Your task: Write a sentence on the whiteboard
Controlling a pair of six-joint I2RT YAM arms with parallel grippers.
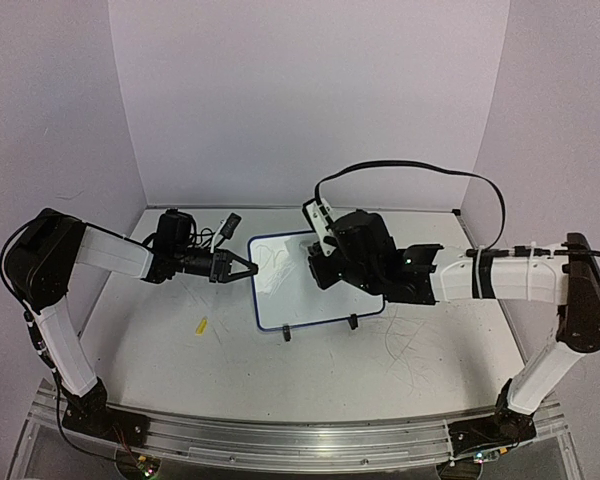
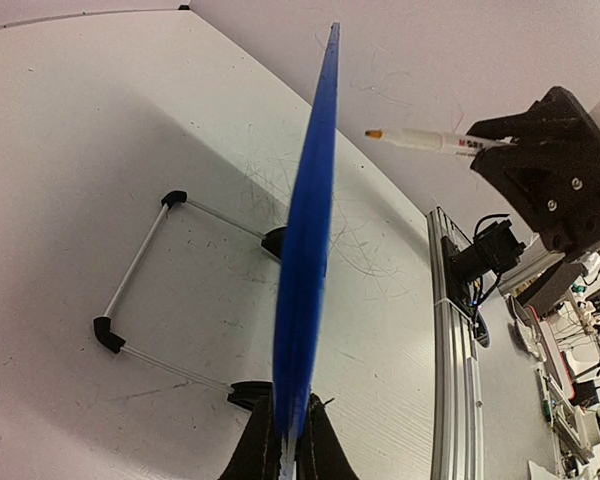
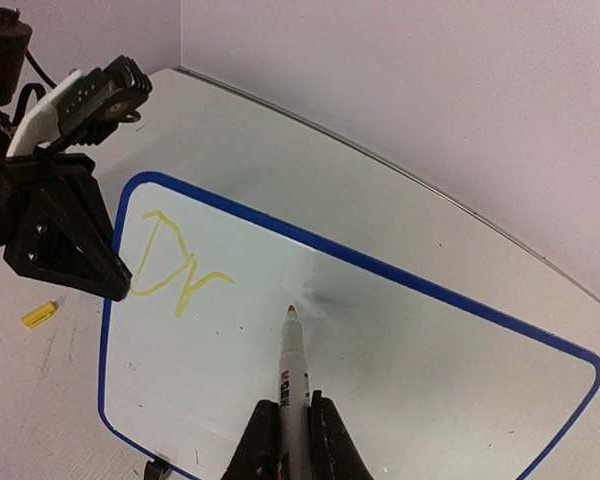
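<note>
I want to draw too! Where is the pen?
In the right wrist view, the pen sits in the right gripper, its tip near the whiteboard, beside the yellow letters.

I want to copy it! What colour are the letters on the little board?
Yellow-green. The letters show best in the right wrist view.

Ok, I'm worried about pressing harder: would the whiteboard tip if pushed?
Probably tippy alone: the whiteboard is thin, propped on a slim wire stand. The left gripper pinching its rim likely steadies it. Seems stiff: edge runs straight.
</note>
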